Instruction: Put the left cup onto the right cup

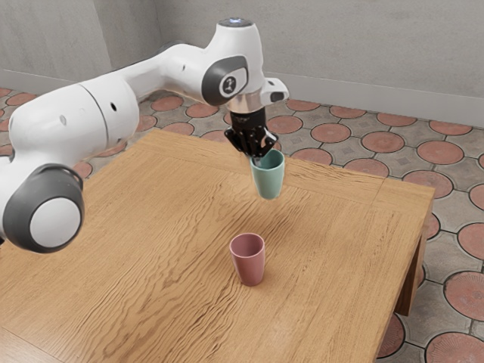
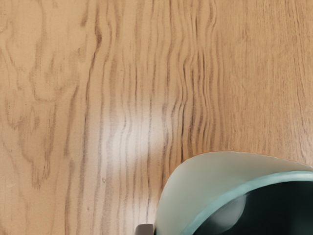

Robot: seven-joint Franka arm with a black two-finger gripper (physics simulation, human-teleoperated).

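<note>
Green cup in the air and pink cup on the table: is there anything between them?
Nothing. In the exterior view, only bare table wood shows between the raised green cup and the standing pink cup.

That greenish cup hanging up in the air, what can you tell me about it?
The teal cup is a plain tumbler with no handle, smooth and matte like plastic, narrowing toward its base and darker inside. It hangs roughly upright, mouth up, well clear of the wooden table. The black tool pinches it at the rim and is the only thing touching it. The pink cup stands apart from it on the table, lower in the exterior view.
</note>
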